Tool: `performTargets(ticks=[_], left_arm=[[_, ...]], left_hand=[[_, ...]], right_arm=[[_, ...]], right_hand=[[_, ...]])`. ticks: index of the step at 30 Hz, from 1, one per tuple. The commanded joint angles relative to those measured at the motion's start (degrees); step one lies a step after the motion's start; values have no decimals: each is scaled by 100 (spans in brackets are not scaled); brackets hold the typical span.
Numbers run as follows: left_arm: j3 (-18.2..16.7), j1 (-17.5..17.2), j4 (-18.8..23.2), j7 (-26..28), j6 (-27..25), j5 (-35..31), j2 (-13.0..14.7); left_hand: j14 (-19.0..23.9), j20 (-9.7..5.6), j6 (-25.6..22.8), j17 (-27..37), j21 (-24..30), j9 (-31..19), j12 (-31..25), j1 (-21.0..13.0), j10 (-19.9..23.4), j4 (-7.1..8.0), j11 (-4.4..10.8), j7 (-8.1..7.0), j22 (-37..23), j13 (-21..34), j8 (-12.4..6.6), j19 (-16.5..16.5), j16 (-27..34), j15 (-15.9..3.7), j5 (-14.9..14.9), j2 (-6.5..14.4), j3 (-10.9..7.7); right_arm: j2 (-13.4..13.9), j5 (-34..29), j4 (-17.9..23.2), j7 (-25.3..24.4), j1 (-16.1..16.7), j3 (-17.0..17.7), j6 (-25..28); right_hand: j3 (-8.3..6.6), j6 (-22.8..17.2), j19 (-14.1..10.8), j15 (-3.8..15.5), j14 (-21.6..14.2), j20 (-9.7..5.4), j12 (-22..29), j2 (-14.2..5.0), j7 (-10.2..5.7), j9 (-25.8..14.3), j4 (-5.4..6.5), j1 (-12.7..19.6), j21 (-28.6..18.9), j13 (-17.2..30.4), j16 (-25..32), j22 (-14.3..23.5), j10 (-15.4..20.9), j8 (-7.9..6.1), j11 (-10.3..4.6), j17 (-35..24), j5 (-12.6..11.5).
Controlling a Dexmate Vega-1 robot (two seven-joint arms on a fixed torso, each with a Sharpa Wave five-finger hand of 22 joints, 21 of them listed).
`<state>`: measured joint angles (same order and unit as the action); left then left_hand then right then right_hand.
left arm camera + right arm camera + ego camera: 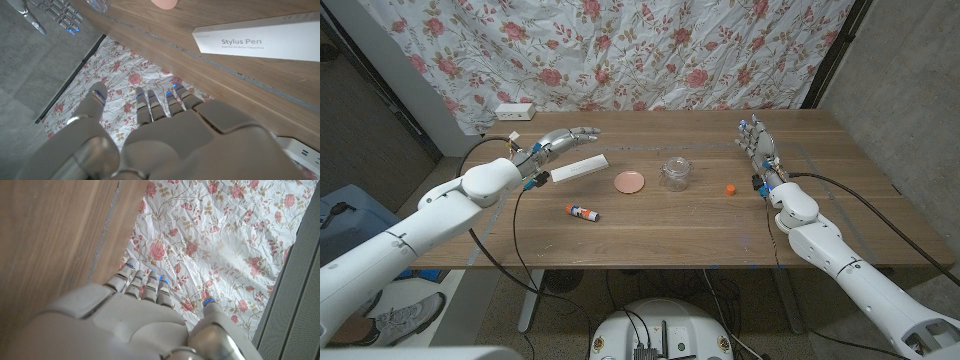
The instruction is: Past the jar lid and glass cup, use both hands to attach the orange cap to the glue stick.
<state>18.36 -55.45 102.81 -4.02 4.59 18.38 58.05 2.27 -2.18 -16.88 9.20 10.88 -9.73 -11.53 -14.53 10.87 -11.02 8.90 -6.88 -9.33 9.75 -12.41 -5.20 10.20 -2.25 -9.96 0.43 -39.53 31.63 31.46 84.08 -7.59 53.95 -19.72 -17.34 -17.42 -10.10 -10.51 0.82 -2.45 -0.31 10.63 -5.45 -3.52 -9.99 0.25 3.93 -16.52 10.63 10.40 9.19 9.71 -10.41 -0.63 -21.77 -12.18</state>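
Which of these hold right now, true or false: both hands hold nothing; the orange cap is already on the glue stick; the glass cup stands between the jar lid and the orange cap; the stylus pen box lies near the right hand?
1. Both hands hold nothing. True: the left hand and the right hand have their fingers apart, with nothing in them.
2. The orange cap is on the glue stick. False: the orange cap lies apart from the glue stick.
3. The glass cup stands between the jar lid and the cap. True: glass cup, jar lid.
4. The stylus pen box lies near the right hand. False: the stylus pen box lies near the left hand.
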Motion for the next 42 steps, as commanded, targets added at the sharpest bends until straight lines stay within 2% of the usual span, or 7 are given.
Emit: performTargets(ticks=[1, 9, 16, 25, 31, 39, 42], left_arm=[[-93, -134, 423, -132, -64, -513, 560], [-205, -243, 642, -212, -123, -917, 964], [-305, -303, 891, -327, -271, -1360, 1386], [-308, -296, 1018, -567, -340, -1616, 1606], [-355, -320, 1153, -730, -420, -1796, 1841], [-188, -19, 1266, -1230, -417, -2229, 1989], [-135, 77, 1264, -1362, -366, -2353, 1994]], left_hand=[[78, -476, -120, 33, 24, -38, 4, -208, 111, -19, -21, 25, -9, 22, -47, -152, 0, -363, -32, -53, -25], [26, -496, -165, 34, -16, -41, 30, -355, 108, -11, -20, 33, -11, 23, -54, -109, -24, -344, -38, -97, -31], [-22, -491, -222, 35, -31, -44, 48, -497, 105, -13, 17, -105, -11, 24, -69, -100, -31, -381, -47, -174, -25], [-12, -459, -294, 35, -24, -51, 14, -706, 265, -15, 85, -119, -9, 29, -90, -155, -18, -388, -67, -279, -25], [110, -420, -481, 35, -23, -56, -20, -1022, 505, -15, 179, -162, -9, 33, -153, -240, 12, -441, -91, -430, -27], [75, -409, -459, 37, -54, -57, 31, -1240, 504, -11, 281, -261, -10, 34, -134, -162, -10, -458, -93, -593, 2], [106, -311, -404, 37, -29, -56, 43, -1369, 525, -6, 277, -283, -8, 34, -107, -244, 1, -444, -92, -685, 24]], right_arm=[[-33, 15, -196, 149, -138, -38, -50], [-48, -24, -158, 33, -151, -30, -18], [-51, -43, -82, -63, -106, -28, 33], [-24, -65, 55, -199, -38, 2, 112], [-30, -81, 109, -292, -17, 8, 180], [-59, -138, 139, -399, -1, 2, 191], [-50, -195, 171, -472, 1, -13, 247]], right_hand=[[-59, 32, 0, 43, 12, -23, 8, 31, -15, -15, -26, 0, 39, 10, 38, 32, 18, -10, -108, 25, -20], [-68, 66, 3, 36, 50, -23, 3, 29, -34, -14, -31, -4, 75, 5, 33, 33, 3, -2, -101, 58, -19], [-71, 56, -12, 37, 47, -23, 11, 33, -48, -14, -35, -12, 100, 1, 43, 33, 17, -10, -97, 85, -18], [-81, 51, -27, 34, 41, -20, 13, 42, -80, -13, -52, -7, 135, -4, 52, 33, 20, -16, -116, 125, -16], [-102, 49, -52, 29, 30, -20, 15, 33, -85, -12, -76, 18, 155, -6, 59, 34, 26, -18, -109, 159, -18], [-118, 39, -69, 23, 20, -22, 18, 35, -99, -12, -102, 42, 177, -8, 64, 34, 34, -23, -116, 191, -16], [-119, 23, -75, 24, 22, -22, 22, 39, -102, -11, -106, 39, 187, -9, 65, 34, 45, -29, -117, 202, -14]])
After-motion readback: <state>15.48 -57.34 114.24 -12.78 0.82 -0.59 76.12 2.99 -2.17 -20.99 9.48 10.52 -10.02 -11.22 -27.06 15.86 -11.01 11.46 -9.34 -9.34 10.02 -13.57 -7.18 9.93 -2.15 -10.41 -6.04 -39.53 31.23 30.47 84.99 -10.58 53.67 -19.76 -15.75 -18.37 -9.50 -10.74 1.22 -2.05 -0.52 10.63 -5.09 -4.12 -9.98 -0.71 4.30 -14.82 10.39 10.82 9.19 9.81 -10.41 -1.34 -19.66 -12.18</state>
